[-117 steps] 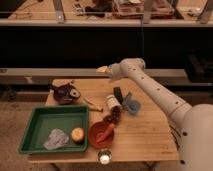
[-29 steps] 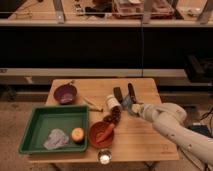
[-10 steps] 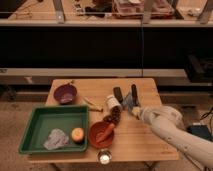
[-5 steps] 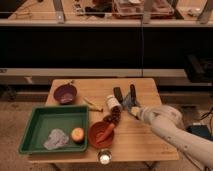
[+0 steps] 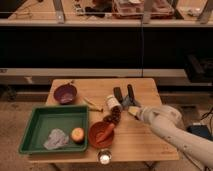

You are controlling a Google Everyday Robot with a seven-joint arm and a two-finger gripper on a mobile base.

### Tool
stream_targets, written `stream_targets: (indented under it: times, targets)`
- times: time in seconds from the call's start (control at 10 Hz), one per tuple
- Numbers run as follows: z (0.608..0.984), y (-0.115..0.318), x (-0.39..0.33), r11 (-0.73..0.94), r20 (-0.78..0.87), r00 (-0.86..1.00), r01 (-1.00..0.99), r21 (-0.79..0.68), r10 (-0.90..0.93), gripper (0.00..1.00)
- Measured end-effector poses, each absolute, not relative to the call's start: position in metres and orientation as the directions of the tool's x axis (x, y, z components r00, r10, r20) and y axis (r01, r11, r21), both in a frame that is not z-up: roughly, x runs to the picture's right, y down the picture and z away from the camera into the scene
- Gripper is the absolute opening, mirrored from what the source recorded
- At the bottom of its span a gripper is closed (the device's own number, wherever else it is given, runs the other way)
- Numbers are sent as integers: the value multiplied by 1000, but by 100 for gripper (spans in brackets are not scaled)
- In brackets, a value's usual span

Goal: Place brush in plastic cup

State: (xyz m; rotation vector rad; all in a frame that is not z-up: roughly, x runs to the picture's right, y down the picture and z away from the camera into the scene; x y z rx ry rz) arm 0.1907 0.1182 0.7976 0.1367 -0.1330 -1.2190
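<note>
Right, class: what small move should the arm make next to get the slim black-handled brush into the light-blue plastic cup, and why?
Probably ease the gripper slightly back, away from the slim black-handled brush. The gripper hovers beside the small light-blue plastic cup, while the brush has already been brought to it, apparently not held.

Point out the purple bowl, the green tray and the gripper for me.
purple bowl (image 5: pixel 65 93): camera view, the middle of its inside.
green tray (image 5: pixel 34 126): camera view, bare floor on its left side.
gripper (image 5: pixel 126 103): camera view, over the table's right half, between its fingertips.
</note>
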Motion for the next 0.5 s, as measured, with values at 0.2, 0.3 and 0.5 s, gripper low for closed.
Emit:
stream_targets:
  times: [0.2, 0.3, 0.5]
  targets:
    - [796, 117, 191, 339, 29, 339, 924, 175, -940, 57]
    - [792, 113, 191, 338, 27, 339, 925, 175, -940, 57]
    - [768, 93, 191, 339, 29, 340, 924, 175, -940, 57]
